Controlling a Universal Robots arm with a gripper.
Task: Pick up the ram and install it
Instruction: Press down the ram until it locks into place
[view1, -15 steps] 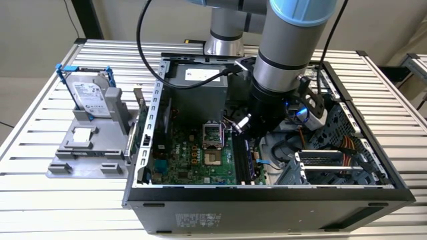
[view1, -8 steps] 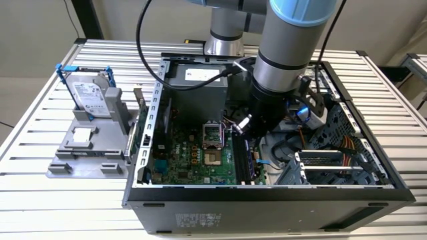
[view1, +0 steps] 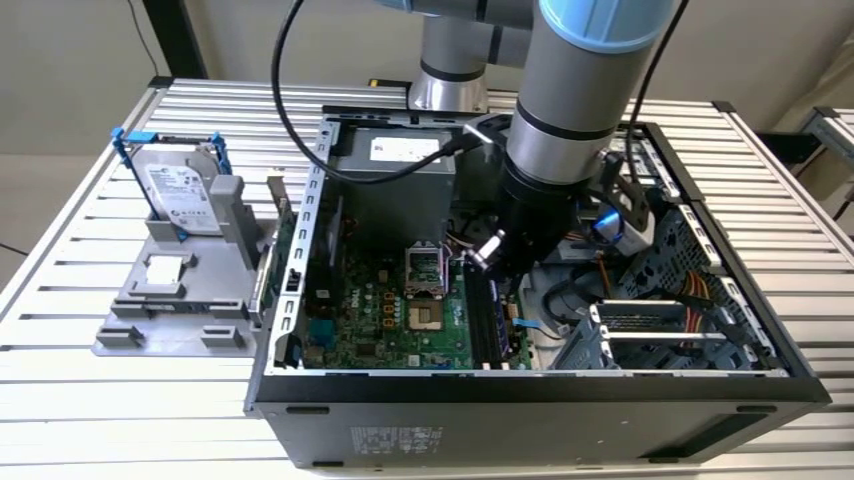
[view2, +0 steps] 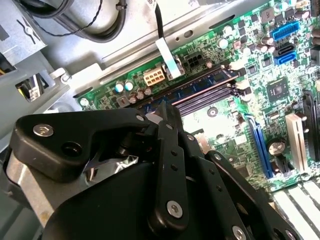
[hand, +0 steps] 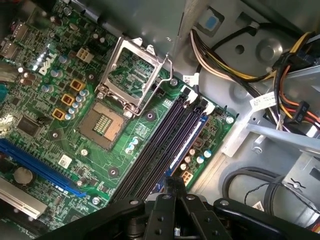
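The ram (hand: 186, 142) is a dark blue-green stick standing in the outermost of the memory slots on the green motherboard (hand: 125, 135). It also shows in the second wrist view as the ram (view2: 197, 85), and in the exterior view as the ram (view1: 483, 320). My gripper (hand: 173, 186) is down inside the open computer case, with its fingers closed together right over the middle of the stick. I cannot see any gap between the fingertips and the ram. In the exterior view the gripper (view1: 485, 258) hangs over the slots.
The black case wall (view1: 534, 395) rings the work area. Bundles of cables (hand: 235, 65) and a metal drive cage (view1: 667, 330) crowd the side by the slots. An open processor socket (hand: 107, 122) lies beside them. Outside the case, a hard drive (view1: 180, 195) stands in a grey holder.
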